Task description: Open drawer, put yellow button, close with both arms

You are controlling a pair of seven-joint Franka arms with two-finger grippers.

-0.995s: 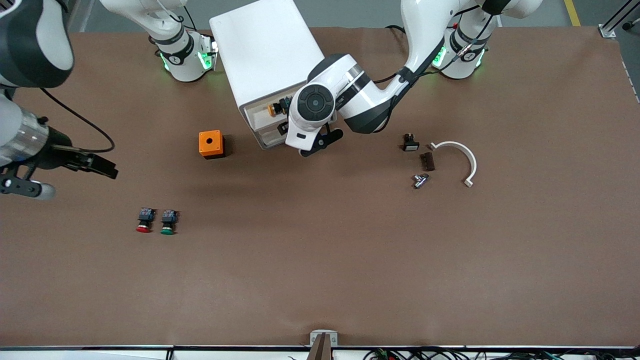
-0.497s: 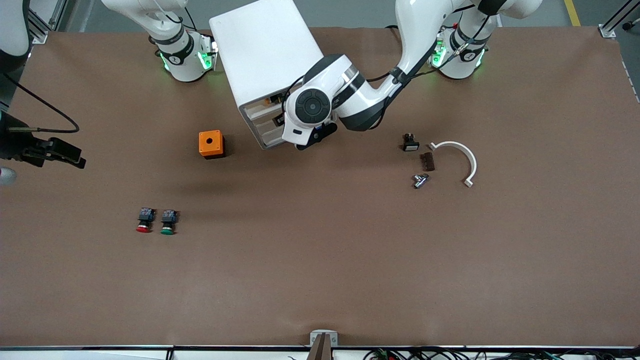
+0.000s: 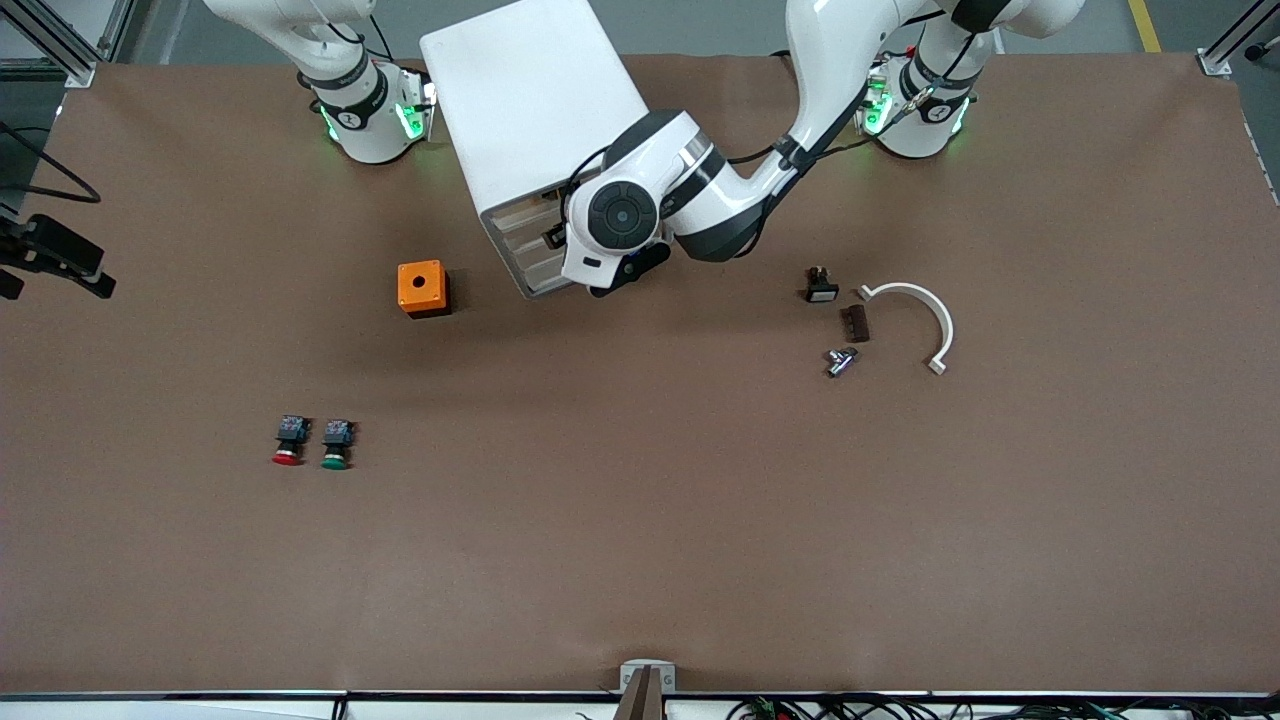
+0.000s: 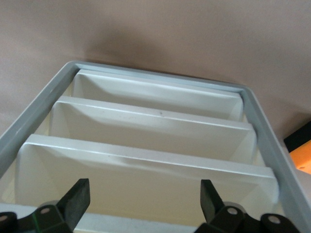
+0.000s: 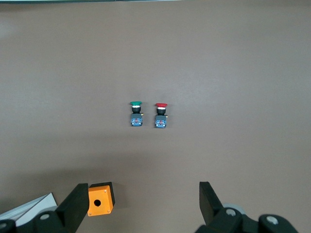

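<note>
brown tabletop (image 3: 640, 520) fills the frame. upper centre, the left gripper (image 4: 143, 201), fingers spread, faces the white boxy cabinet (image 3: 535, 110); its shallow top drawer (image 3: 515, 210) looks pushed in, yellow button unseen. right gripper (image 5: 138, 206), parted, hangs at mid-left edge.

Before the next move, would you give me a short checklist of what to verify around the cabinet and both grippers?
1. Left gripper open at the cabinet's drawer fronts: ok.
2. Drawer flush with the lower fronts: cannot tell; partly hidden.
3. Yellow button inside the drawer: cannot tell; it shows in no view.
4. Right gripper open, over the right arm's end of the table, clear of the cabinet: ok.
5. Red button, green button and orange box clear of both grippers: ok.
</note>
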